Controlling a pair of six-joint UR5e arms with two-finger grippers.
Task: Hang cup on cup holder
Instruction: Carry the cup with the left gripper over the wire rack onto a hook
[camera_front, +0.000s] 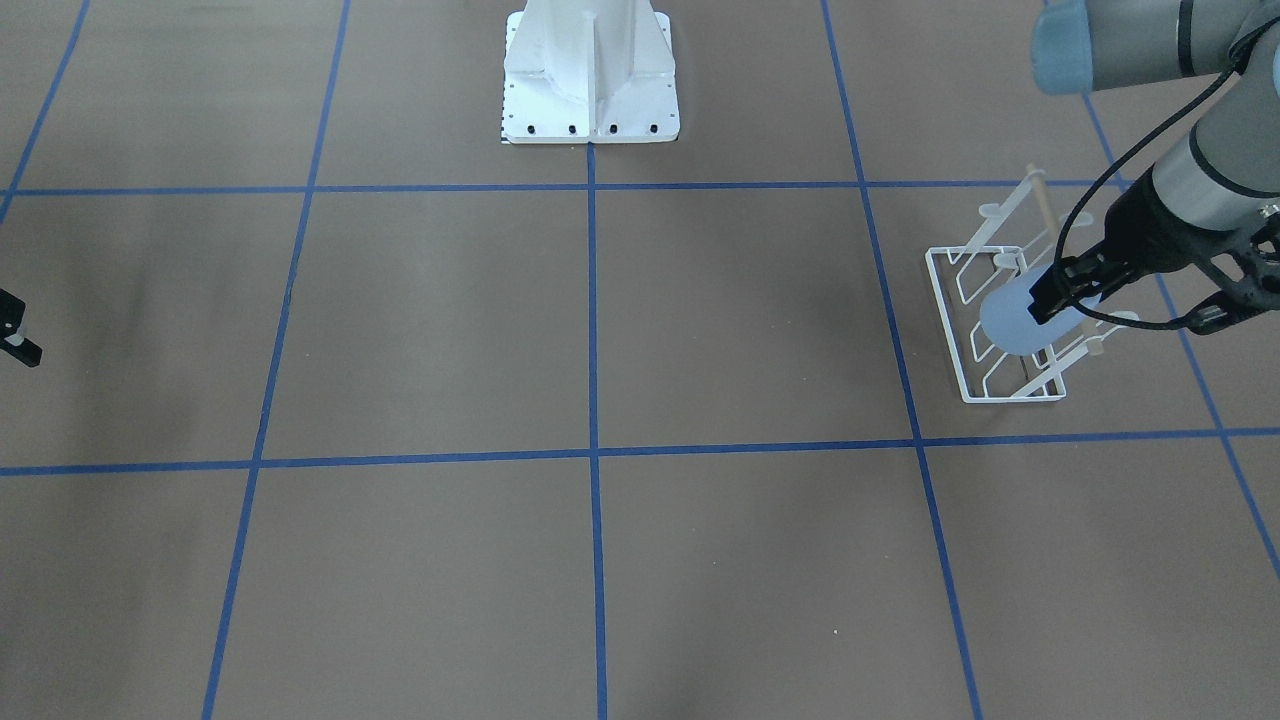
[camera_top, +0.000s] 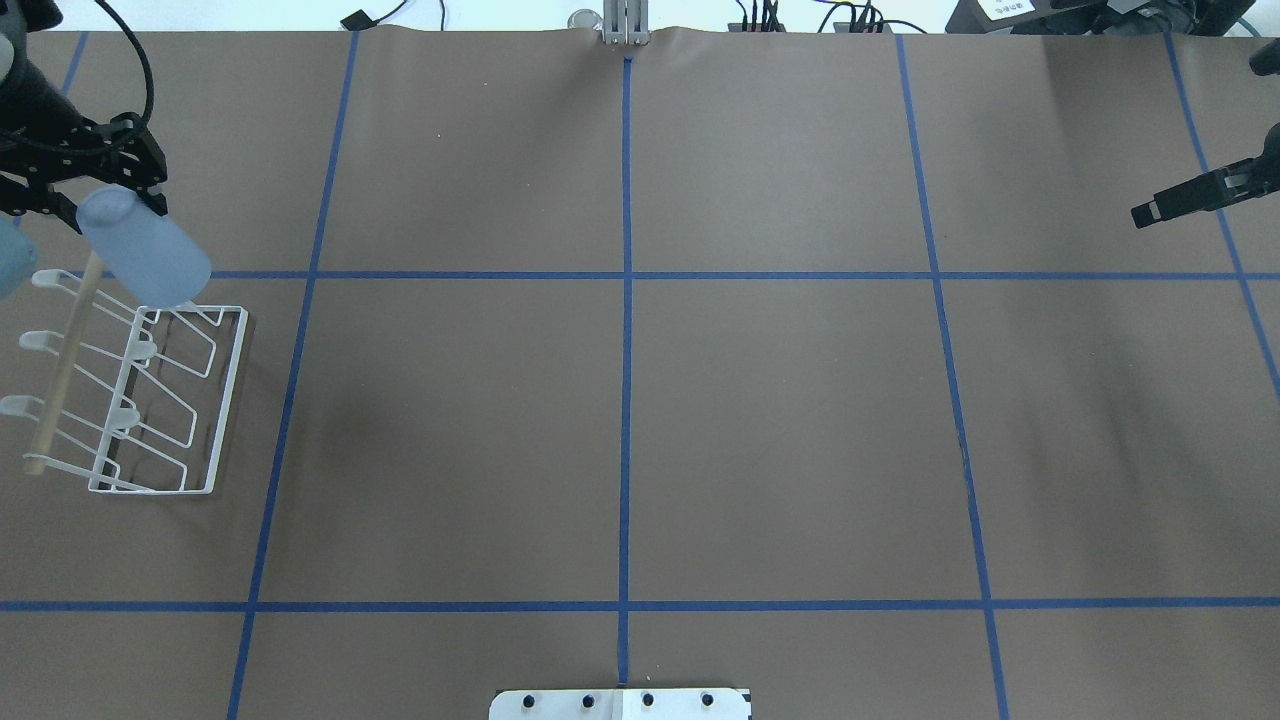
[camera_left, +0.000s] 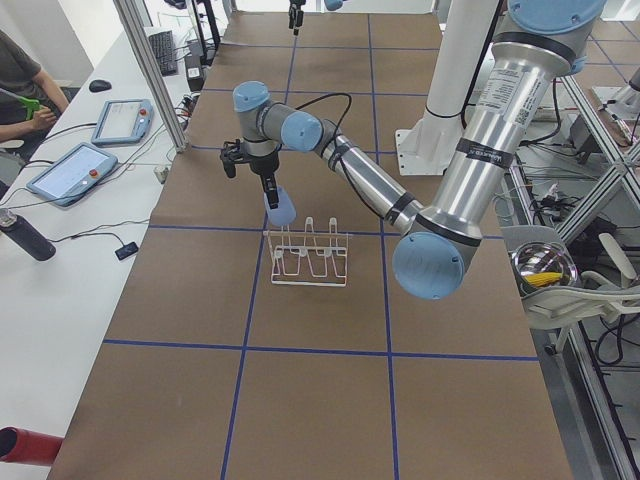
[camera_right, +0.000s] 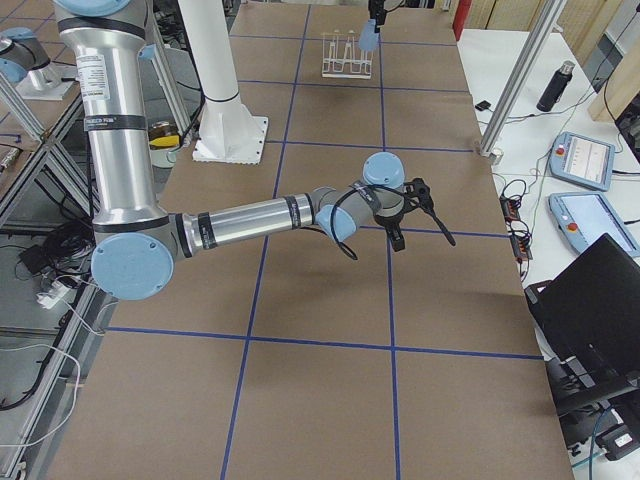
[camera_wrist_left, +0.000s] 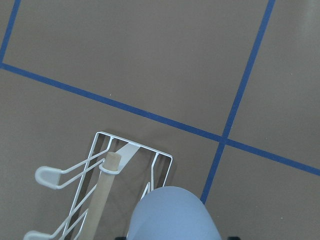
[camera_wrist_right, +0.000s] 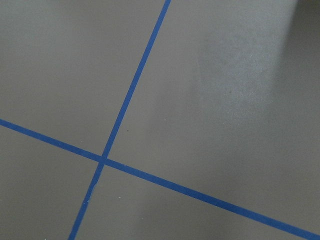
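Brown paper crossed by blue tape lines covered the table, and the white wire cup holder (camera_top: 229, 400) stood near one edge. The left gripper (camera_top: 105, 198) pinched the cup (camera_top: 145, 250) by its narrow closed end. It held the cup tilted over one end of the cup holder, with the wide mouth pointing down toward the end prong. Whether the rim touched a prong could not be told. The right gripper (camera_top: 1150, 212) hung well apart from the cup holder, its fingers seemingly spread and holding nothing.

To do this step well, the mouth should probably be lined up with the slant of the end prong and slid down until the flat tip sat deep inside. Release should come only once the cup bore on the wire, clear of the wooden rod (camera_top: 64, 365) along the cup holder's top.

The cup was a plain pale blue tumbler, matte and handleless, tapering from a wider rim.
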